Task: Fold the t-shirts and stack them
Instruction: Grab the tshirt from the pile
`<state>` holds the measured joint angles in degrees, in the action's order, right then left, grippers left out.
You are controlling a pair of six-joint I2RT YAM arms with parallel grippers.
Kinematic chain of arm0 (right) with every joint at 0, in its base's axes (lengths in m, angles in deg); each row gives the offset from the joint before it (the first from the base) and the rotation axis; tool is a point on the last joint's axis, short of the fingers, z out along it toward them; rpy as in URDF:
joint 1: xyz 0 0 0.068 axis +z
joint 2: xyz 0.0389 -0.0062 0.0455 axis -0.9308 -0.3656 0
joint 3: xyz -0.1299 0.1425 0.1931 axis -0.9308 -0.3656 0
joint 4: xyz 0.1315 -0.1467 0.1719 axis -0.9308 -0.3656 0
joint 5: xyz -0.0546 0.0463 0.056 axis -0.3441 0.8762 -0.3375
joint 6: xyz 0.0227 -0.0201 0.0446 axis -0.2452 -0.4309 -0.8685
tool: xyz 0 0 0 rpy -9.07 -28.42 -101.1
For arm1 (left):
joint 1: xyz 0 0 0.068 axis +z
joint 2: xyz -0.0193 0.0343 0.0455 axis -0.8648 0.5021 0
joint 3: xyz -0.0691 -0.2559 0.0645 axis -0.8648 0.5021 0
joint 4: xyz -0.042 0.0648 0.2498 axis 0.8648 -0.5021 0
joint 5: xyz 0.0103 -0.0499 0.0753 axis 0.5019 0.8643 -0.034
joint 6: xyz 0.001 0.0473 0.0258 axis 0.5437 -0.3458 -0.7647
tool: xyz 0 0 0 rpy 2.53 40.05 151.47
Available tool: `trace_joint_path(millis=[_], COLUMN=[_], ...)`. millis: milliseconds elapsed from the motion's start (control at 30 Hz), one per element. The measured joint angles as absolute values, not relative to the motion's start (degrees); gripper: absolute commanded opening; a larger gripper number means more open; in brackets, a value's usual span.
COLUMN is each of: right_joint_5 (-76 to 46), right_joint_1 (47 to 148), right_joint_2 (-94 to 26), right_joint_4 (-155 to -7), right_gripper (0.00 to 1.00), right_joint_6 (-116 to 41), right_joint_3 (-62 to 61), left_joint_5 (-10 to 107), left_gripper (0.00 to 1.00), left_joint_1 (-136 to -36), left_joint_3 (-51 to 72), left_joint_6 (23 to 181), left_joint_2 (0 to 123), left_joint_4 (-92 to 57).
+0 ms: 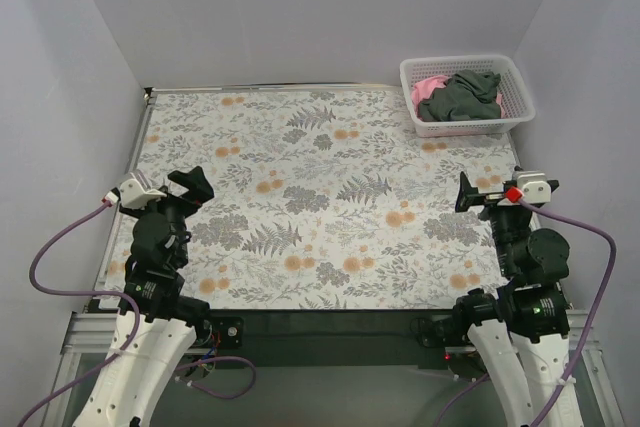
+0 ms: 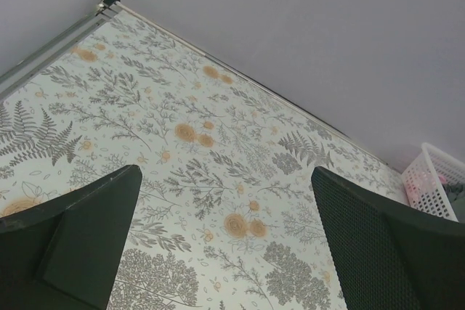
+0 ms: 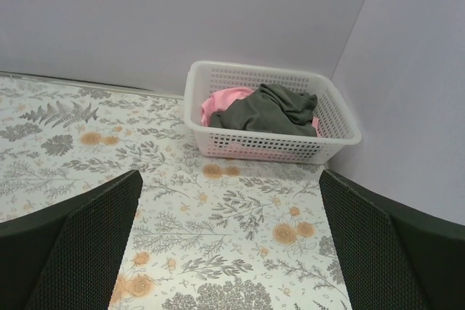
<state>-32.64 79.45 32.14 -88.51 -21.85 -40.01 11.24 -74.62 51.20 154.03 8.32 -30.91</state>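
The dark charcoal shirt (image 3: pixel 265 110) and the pink shirt (image 3: pixel 218 103) are both lying crumpled inside the white mesh basket (image 3: pixel 261 147), which is standing at the far right corner of the flowered table top (image 1: pixel 330 247), close to the back wall. The charcoal one is sitting on top and is covering most of the pink one, which is showing mainly at the left side of the pile. Whether the two are tangled together I cannot say from these views.

Nothing is being folded yet, so the task is only at its beginning.

The right gripper (image 3: pixel 231 179) is hovering above the table on the near right side, well apart from the basket. Its wrist camera is looking straight at the basket, and its jaws are standing wide apart and holding nothing. This seems a sensible waiting pose, because this arm is the nearer one to the basket and would probably be the one to reach in for the top shirt.

The left gripper (image 2: pixel 225 179) is hanging over the near left part of the table, also with its jaws spread wide and empty. It is pointing toward the far side — it is keeping out of the middle, I think, where a shirt would need to be laid flat.
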Motion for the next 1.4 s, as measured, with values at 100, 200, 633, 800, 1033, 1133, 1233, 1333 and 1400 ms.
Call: trace_joint_path(millis=[100,200,633,800,1033,1133,1233,1333,1400], right_joint_5=[-32.73,-32.08,-32.47,-32.95,-29.43,-27.05,-24.84,-22.39,-20.89], right_joint_1=[79.48,79.48,79.17,75.82,68.13,65.51,63.54,62.47,62.16], right_joint_2=[30.11,24.93,-23.44,-39.94,-60.23,-68.53,-76.05,-82.19,-85.73], right_joint_4=[-88.27,-88.03,-86.30,-85.71,-85.25,-85.08,-85.06,-85.15,-85.28], right_gripper=[0.98,0.98,0.98,0.97,0.82,0.75,0.68,0.61,0.53], right_joint_6=[-22.75,-24.19,-29.24,-30.59,-34.77,-36.04,-37.04,-37.78,-38.07], right_joint_3=[-39.99,-38.79,-11.10,0.42,14.45,20.22,25.84,30.04,32.62], left_joint_5=[11.70,12.48,14.41,14.43,15.00,15.35,15.80,16.39,16.77], left_gripper=[0.98,0.98,0.98,0.98,0.98,0.98,0.98,0.97,0.96], left_joint_1=[-74.62,-74.62,-75.65,-76.11,-76.20,-76.22,-76.22,-76.22,-76.22], left_joint_3=[51.22,51.50,53.10,53.69,53.95,53.95,53.95,53.95,53.95], left_joint_6=[154.12,154.54,154.80,154.27,153.62,153.33,153.03,152.81,152.77], left_joint_2=[8.23,7.77,4.62,4.51,6.33,8.03,9.69,11.29,12.21], left_joint_4=[-30.26,-29.73,-28.22,-27.87,-27.26,-27.06,-27.00,-27.00,-26.98])
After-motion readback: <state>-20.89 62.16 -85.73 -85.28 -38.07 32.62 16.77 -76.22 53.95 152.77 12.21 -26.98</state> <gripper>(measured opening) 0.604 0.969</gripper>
